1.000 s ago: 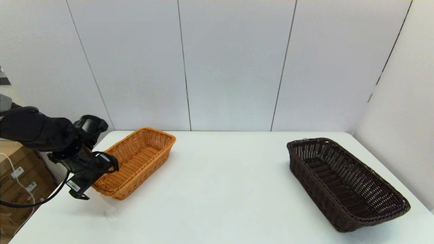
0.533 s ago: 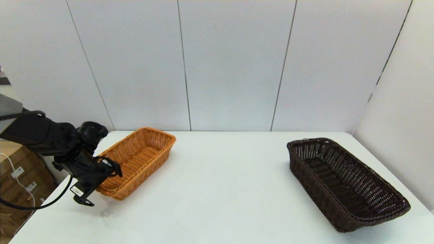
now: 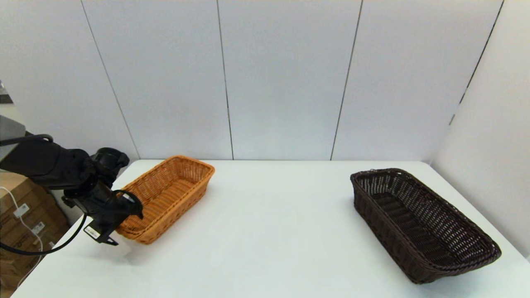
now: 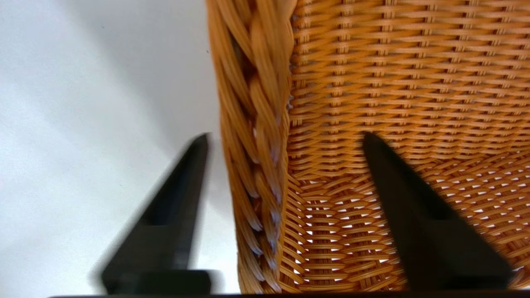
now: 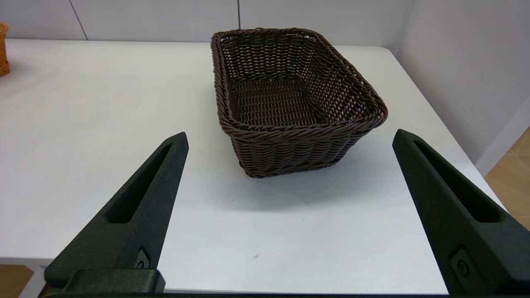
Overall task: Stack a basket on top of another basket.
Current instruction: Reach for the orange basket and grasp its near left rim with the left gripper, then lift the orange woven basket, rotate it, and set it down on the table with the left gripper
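The orange-tan basket (image 3: 174, 190) lies at the table's back left, and the dark brown basket (image 3: 418, 219) lies at the right. My left gripper (image 3: 120, 225) is at the orange-tan basket's near end. In the left wrist view the left gripper (image 4: 285, 135) is open and straddles the braided rim (image 4: 252, 124), with one finger outside and one finger inside against the woven wall. My right gripper (image 5: 290, 134) is out of the head view. It stands wide open with nothing in it, short of the dark brown basket (image 5: 290, 82).
The white table (image 3: 265, 240) runs to grey wall panels at the back and right. Cardboard boxes (image 3: 16, 215) stand on the floor past the table's left edge. A sliver of the orange-tan basket (image 5: 3, 49) shows far off in the right wrist view.
My left gripper has sunk a little lower at the orange-tan basket's near end. Neither basket has moved.
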You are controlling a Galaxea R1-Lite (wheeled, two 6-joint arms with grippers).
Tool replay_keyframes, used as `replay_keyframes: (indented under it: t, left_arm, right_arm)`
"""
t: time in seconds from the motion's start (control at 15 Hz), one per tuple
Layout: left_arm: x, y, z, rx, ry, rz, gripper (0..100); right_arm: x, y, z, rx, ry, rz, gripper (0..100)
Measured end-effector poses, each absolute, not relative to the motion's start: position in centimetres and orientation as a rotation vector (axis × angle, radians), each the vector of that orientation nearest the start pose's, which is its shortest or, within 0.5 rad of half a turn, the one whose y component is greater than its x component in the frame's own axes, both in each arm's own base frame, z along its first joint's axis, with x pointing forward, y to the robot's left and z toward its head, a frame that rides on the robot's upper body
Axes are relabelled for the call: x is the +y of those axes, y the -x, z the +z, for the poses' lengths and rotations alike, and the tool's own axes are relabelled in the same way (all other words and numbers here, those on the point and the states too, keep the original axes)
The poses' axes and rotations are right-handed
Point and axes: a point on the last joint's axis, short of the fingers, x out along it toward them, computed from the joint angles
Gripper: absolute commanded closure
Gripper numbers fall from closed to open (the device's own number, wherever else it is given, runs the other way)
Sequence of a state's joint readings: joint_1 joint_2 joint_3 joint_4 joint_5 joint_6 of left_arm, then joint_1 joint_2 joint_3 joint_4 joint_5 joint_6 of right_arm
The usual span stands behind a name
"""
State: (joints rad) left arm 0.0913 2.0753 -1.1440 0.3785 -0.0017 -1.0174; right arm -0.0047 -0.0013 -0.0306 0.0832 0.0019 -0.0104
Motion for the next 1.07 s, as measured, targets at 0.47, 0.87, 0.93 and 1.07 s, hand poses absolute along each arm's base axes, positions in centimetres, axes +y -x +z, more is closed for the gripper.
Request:
replay_keyframes:
  t: [0.47,0.87,0.93,1.07]
  left_arm:
    - [3.0,-33.6,7.0,1.155,0.933,0.716,100]
    - [2.5,-32.4,10.2,1.181,1.034,0.474,100]
    - [2.4,-32.1,10.9,1.173,1.047,0.441,100]
    - [2.3,-31.6,11.9,1.147,1.048,0.418,100]
  right_arm:
    - [0.0,2.5,7.5,0.051,0.01,-0.003,0]
    - [0.0,2.5,7.5,0.051,0.01,-0.003,0]
    - [0.0,2.5,7.5,0.051,0.01,-0.003,0]
    - [0.0,2.5,7.5,0.051,0.01,-0.003,0]
